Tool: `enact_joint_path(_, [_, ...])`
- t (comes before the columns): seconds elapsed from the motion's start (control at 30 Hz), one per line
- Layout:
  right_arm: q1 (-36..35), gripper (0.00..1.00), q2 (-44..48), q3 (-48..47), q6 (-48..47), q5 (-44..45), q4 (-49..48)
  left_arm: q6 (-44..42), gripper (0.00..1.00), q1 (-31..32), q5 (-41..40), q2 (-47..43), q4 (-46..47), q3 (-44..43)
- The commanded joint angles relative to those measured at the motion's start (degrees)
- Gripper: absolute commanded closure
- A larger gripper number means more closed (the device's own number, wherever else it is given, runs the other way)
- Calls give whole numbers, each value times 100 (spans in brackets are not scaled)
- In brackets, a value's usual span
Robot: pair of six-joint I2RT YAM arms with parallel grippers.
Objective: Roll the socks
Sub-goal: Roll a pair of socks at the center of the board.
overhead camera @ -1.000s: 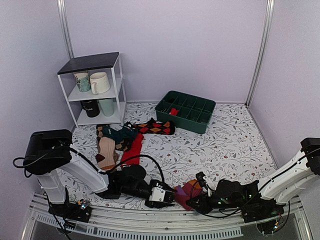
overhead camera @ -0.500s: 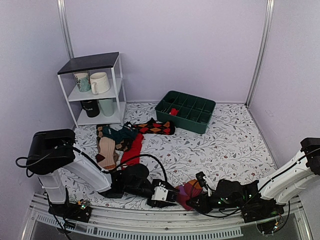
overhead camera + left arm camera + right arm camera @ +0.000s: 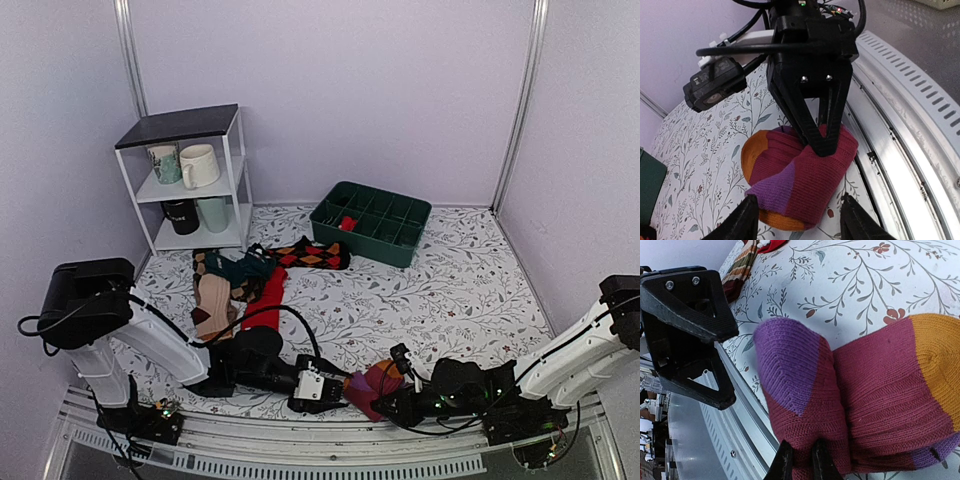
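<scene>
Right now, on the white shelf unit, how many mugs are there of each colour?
Patterned mug: 1
Cream mug: 1
Black mug: 1
Pale green mug: 1
Total: 4

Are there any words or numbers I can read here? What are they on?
None can be read for sure.
black mug: pale marks on its side, maybe letters, too small and blurred to read.
maroon sock, green tray: no words or numbers showing.
</scene>
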State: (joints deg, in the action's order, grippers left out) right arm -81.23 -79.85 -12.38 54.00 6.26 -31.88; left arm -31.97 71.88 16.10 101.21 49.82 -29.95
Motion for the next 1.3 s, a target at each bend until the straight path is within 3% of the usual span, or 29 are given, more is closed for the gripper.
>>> enact_joint_path(0.0, [-11,91,-406,289,60,-543,1559,-34,44,-33,133,227,-21,-181])
enact_joint_path(0.17, [-13,91,-411,289,58,-555,1545,-99,43,-33,149,411,-105,-316])
enact_joint_path(0.23, [-12,91,-413,291,58,-556,1546,-105,36,-34,201,483,-135,-375])
enact_joint_path(0.57, [-1,91,-402,289,78,-573,1557,-188,38,-16,331,726,-856,-706])
enact_joint_path(1.03, [53,92,-396,295,136,-666,1585,-457,41,82,270,1087,-2853,-1476])
enact_joint_path(1.13, [60,92,-394,289,154,-678,1604,-474,49,98,368,1092,-3136,-1566])
enact_joint_path(1.27, [108,91,-384,251,196,-671,1729,-368,97,98,650,1377,-3862,-1934])
